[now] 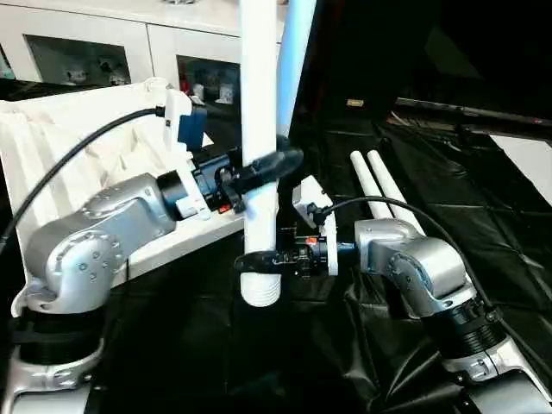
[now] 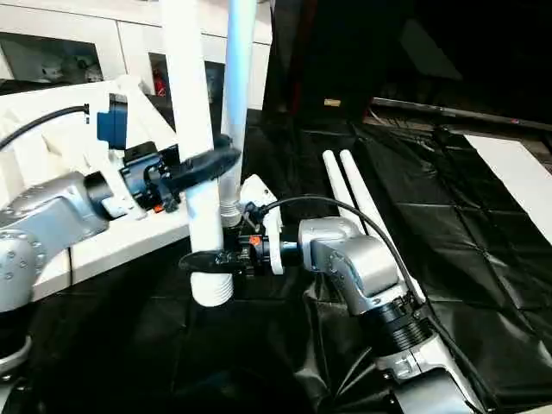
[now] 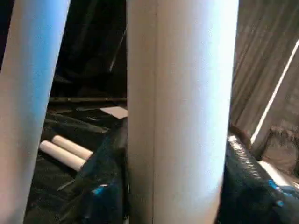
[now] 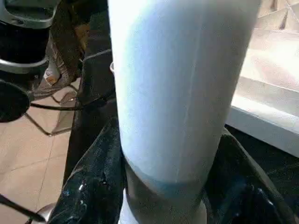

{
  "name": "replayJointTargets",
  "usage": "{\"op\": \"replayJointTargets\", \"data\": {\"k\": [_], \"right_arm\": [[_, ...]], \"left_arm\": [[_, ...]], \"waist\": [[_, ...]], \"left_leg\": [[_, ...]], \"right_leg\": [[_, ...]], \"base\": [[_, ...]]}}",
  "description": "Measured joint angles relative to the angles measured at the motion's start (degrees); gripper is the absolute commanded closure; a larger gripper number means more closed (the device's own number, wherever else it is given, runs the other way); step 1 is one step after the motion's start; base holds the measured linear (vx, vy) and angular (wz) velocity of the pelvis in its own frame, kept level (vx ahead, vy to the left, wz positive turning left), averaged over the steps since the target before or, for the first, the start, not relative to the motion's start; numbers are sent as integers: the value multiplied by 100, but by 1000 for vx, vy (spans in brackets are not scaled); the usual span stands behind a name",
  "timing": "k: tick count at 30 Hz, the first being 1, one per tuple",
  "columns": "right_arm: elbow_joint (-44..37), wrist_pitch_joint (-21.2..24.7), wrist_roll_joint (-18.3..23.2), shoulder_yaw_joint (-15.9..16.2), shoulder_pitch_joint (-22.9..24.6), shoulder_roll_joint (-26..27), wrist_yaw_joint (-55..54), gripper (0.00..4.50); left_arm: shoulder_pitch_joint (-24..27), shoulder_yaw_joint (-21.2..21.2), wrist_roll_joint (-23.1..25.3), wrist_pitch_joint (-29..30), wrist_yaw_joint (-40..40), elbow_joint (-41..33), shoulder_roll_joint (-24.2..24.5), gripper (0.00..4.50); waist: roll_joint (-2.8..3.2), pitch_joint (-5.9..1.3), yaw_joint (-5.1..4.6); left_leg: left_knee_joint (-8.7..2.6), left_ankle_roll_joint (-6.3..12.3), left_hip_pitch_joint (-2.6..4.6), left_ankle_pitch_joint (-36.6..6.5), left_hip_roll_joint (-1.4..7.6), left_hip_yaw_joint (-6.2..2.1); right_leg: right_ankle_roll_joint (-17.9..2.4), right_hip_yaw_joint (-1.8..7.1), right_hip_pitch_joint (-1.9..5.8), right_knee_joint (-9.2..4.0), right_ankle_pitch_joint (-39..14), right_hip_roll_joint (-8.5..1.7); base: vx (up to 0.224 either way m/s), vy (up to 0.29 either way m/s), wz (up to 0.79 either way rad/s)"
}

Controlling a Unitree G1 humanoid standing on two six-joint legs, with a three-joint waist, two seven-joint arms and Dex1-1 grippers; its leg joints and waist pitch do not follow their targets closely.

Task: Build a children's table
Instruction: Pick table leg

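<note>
You have one long white tapered tube leg (image 1: 259, 129) upright, clamped by both the left gripper (image 1: 274, 166) and right gripper (image 1: 261, 259). A second leg (image 2: 236, 95) already stands in the white plastic ribbed tabletop (image 1: 78, 147); two spare legs (image 1: 379, 185) lie on the black cloth.

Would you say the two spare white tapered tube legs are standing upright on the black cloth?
No: the two spare white tapered tube legs lie flat, side by side, on the black cloth behind the right gripper.
</note>
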Motion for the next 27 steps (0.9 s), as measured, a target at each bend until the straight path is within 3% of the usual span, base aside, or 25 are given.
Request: {"op": "replayJointTargets", "data": {"k": [3, 6, 11, 16, 18, 22, 24, 27], "right_arm": [[10, -3, 2, -50, 1, 51, -57, 264], [42, -99, 40, -241, 0, 238, -185, 264], [57, -210, 205, -461, 0, 432, -329, 264], [50, -286, 277, -589, 2, 554, -417, 264], [15, -365, 273, -602, 30, 606, -545, 264], [-8, -815, -258, -501, 170, 514, -918, 264], [-7, -942, -455, -392, 300, 560, -1138, 264], [4, -1007, -576, -358, 547, 582, -1330, 264]], "left_arm": [[-2, 48, 43, -143, 19, 5, -46, 160], [-2, 245, 80, -510, 147, 44, -313, 155], [3, 1091, -835, -908, 240, 68, -940, 155], [12, 1680, -1612, -1043, 446, 245, -1113, 155], [27, 1839, -1640, -1062, 538, 341, -982, 155], [57, 1792, -371, -977, 905, 770, -74, 155], [142, 1478, 833, -1182, 1296, 1408, 798, 155], [448, 1406, 1987, -1599, 1917, 2385, 1736, 155]], "waist": [[1, 1, 1], [1, 1, 4], [1, 1, 5], [3, 2, 6], [4, 3, 3], [14, 9, 11], [20, 12, -7], [27, 17, -58]], "left_leg": [[0, 0, -1, 0, 0, 0], [0, 0, -1, 0, 0, 0], [0, 0, -2, 0, 0, 0], [0, 0, 0, 0, 0, 0], [0, 0, 0, 0, 1, -1], [-2, -1, 4, 1, 2, -4], [-8, -3, 11, 1, 3, -7], [-9, -3, 8, 1, 2, -20]], "right_leg": [[-1, 0, 0, 0, 0, 0], [-3, 0, 0, 0, 2, 0], [-10, 0, 1, -1, 6, 0], [-10, -2, 1, -1, 6, 0], [0, -3, 1, -1, 0, 0], [20, -6, 3, 0, -11, 1], [23, -7, 5, 1, -13, 4], [24, -11, -4, -4, -12, 5]], "base": [[0, 0, 0], [0, 0, 0], [0, 0, 0], [0, 0, 0], [0, 0, 0], [0, 0, 0], [0, 0, 0], [0, 0, 0]]}}
